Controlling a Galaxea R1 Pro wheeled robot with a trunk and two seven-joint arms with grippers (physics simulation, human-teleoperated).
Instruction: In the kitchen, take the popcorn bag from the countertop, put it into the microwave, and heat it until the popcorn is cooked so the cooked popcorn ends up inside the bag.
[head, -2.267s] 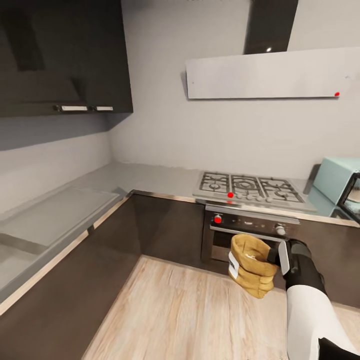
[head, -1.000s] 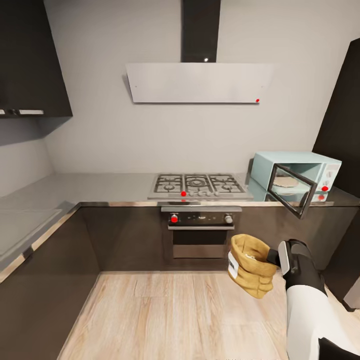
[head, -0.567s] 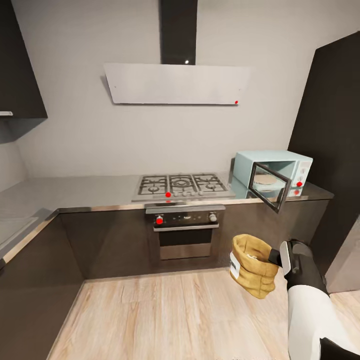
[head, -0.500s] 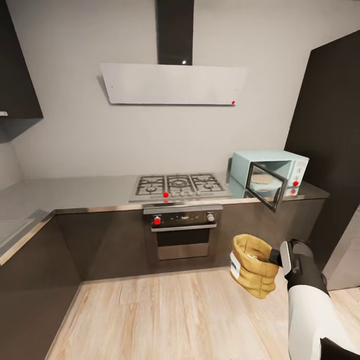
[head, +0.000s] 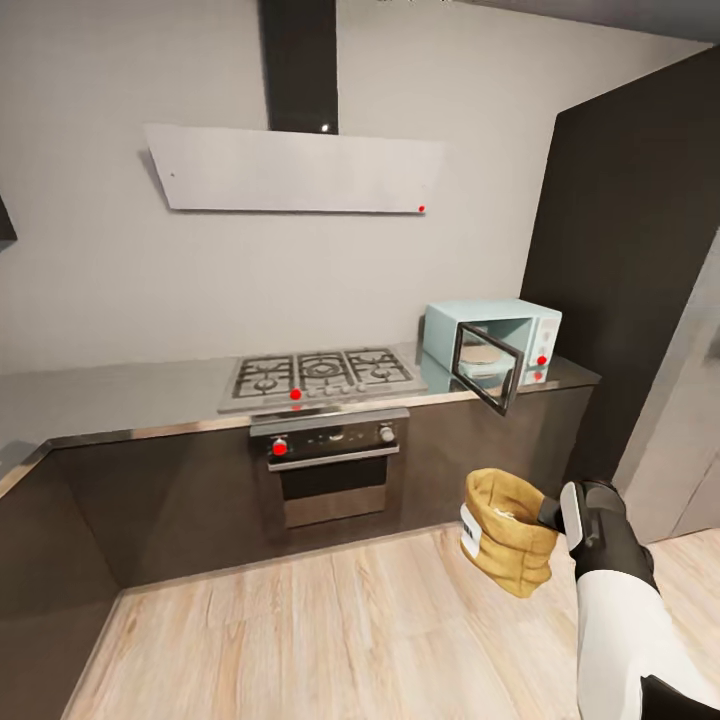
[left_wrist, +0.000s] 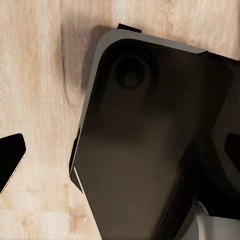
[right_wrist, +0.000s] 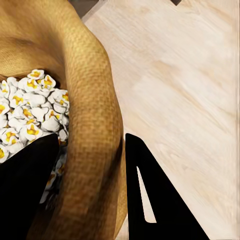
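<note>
One popcorn bag (head: 506, 531) pinched at its rim in my right gripper (head: 556, 513), above the wood floor (head: 330, 630).
One microwave (head: 493, 346), door open, on the countertop (head: 110, 395) beside one hob (head: 318, 375); white-yellow popcorn (right_wrist: 31, 111) inside the bag. Left fingers' state: cannot tell.

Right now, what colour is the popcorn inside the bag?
White with yellow-orange centres, popcorn inside the mustard-tan popcorn bag; clearest in the right wrist view.
</note>
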